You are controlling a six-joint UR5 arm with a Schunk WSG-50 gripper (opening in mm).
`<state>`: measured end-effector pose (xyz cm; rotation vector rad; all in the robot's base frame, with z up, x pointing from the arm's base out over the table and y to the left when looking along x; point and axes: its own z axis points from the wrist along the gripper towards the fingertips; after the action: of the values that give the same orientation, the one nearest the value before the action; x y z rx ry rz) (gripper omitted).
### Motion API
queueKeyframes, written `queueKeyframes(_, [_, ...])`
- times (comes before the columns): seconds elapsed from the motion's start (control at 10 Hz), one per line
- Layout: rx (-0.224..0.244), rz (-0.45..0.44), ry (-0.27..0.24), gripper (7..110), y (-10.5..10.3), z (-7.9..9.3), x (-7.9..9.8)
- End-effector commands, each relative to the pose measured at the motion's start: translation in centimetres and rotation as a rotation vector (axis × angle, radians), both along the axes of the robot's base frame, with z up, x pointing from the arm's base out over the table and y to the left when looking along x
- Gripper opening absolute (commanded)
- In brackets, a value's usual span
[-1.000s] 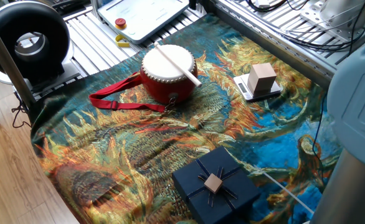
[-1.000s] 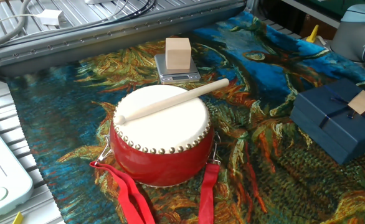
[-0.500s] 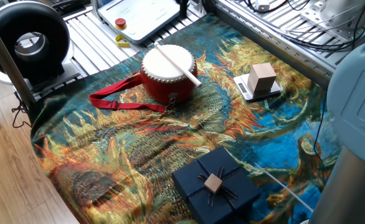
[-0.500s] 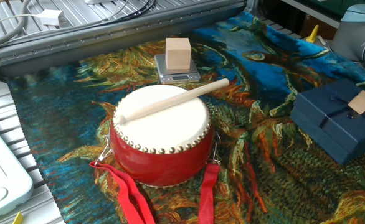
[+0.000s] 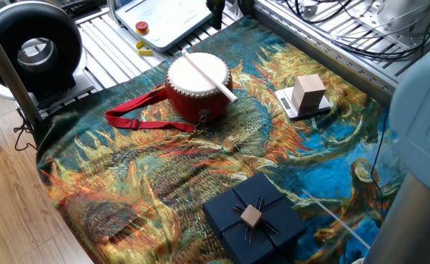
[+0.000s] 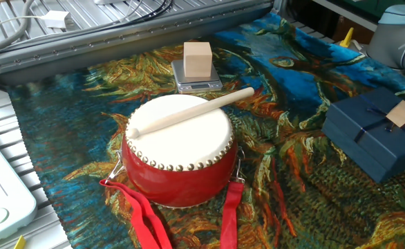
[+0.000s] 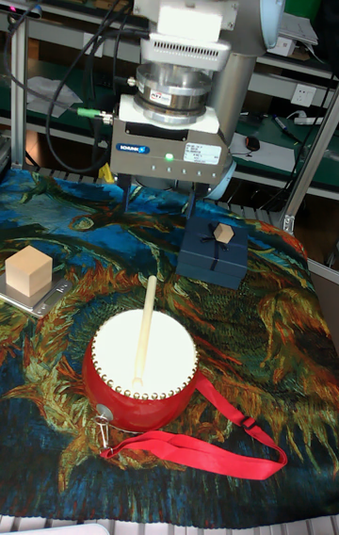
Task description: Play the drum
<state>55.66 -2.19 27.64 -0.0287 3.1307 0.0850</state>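
- Wooden stick (image 7: pixel 144 330) lies loose across the drum (image 7: pixel 141 380); my jaws, spread and empty above, could nudge it rolling off.
- Descending off-centre risks striking the skin.

One fixed view: high, oblique, from corner by box (image 5: pixel 253 218), takes in whole surface (image 5: pixel 149 176). Other fixed view: low, close, adjacent side, drum (image 6: pixel 179 149) fills centre. Tall fixed view: front-on, faces arm, drum in foreground. All three share drum, box, cube (image 7: pixel 28 272).
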Motion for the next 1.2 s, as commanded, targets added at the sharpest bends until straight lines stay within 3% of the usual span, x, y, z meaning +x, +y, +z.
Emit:
queueKeyframes(0.0, [0.007, -0.057, -0.04, 88, 1.1, -1.9, -0.4])
queueKeyframes(0.3, [0.012, -0.064, -0.042, 88, 1.5, -2.5, -0.5])
queueKeyframes(1.1, [0.041, -0.046, -0.123, 88, 1.4, -6.0, 0.3])
